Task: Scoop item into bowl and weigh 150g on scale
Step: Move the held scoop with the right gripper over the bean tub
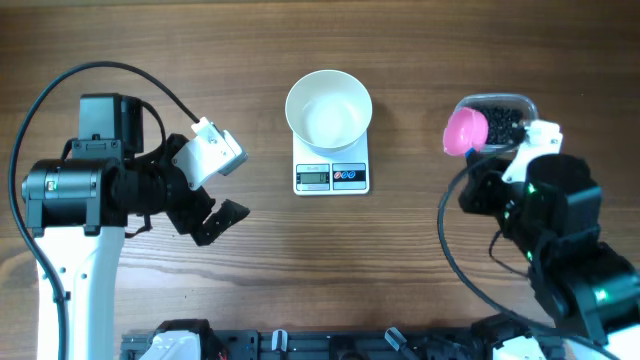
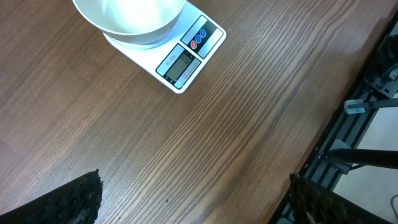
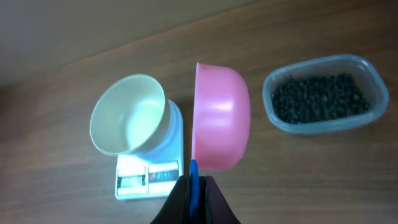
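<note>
Fingers [image 3: 177, 205] of your right gripper [image 3: 194, 196] clench the blue handle of the pink scoop [image 3: 219, 118] at the tub's left edge, while your left gripper [image 2: 196, 202] hangs spread wide, grasping nothing. On the scale [image 1: 331, 177] the white bowl [image 1: 328, 108] sits empty, and the black beans [image 3: 317, 99] lie in the clear tub [image 3: 272, 118], far right. Scooping and weighing are all yet to do.

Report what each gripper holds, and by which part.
The right gripper grips the pink scoop by its blue handle. The left gripper is open, holding nothing.
</note>
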Controlling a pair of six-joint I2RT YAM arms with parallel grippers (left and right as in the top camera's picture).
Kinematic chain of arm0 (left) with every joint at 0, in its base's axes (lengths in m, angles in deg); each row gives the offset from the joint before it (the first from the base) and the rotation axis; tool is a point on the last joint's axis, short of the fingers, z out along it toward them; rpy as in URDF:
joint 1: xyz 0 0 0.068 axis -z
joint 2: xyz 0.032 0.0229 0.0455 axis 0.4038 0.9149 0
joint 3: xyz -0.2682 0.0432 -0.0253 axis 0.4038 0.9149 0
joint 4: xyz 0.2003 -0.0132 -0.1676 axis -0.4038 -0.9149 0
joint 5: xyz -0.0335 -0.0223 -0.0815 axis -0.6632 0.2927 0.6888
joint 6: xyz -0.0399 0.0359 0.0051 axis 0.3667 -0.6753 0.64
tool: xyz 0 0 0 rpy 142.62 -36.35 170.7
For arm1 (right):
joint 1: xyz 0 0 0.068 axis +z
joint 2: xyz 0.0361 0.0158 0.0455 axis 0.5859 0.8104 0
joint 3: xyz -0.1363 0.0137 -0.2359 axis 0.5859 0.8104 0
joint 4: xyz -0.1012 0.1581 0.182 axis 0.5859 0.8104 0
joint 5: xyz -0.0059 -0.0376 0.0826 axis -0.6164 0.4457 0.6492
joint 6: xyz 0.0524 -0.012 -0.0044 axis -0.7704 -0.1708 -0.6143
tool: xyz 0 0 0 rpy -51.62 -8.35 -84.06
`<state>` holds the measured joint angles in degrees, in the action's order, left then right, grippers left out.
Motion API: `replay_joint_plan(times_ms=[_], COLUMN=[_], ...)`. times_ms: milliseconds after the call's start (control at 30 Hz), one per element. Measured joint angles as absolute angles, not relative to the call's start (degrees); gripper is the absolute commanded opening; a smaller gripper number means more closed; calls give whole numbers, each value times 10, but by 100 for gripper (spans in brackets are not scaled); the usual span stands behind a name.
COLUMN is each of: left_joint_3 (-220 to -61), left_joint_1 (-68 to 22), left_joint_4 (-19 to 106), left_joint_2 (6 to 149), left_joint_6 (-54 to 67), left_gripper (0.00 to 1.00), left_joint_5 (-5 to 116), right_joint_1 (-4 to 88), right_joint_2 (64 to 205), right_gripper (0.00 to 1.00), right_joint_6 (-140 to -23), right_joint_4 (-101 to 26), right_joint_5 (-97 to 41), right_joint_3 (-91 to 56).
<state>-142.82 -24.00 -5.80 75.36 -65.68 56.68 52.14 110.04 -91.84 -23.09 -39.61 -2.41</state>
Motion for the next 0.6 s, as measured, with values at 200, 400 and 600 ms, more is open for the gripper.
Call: replay_joint_plan(times_ms=[200,400,600], left_joint_3=[-1428,-1428,-1428], left_joint_1=[-240,-240,-240], left_joint_4=[-58,-58,-58], left_joint_2=[754,754,754], left_joint_6=[-657,-657,-657], left_gripper=[100,100,100], left_joint_5=[567,567,567], right_joint_1=[521,521,521], right_joint_2=[1196,1216,1218], right_gripper=[4,4,4], right_joint_6=[-898,-898,-895], right_joint_4=[-330,-362,-364], right_joint_5=[-438,-442,-447], right_joint_3=[-24,-26,-85])
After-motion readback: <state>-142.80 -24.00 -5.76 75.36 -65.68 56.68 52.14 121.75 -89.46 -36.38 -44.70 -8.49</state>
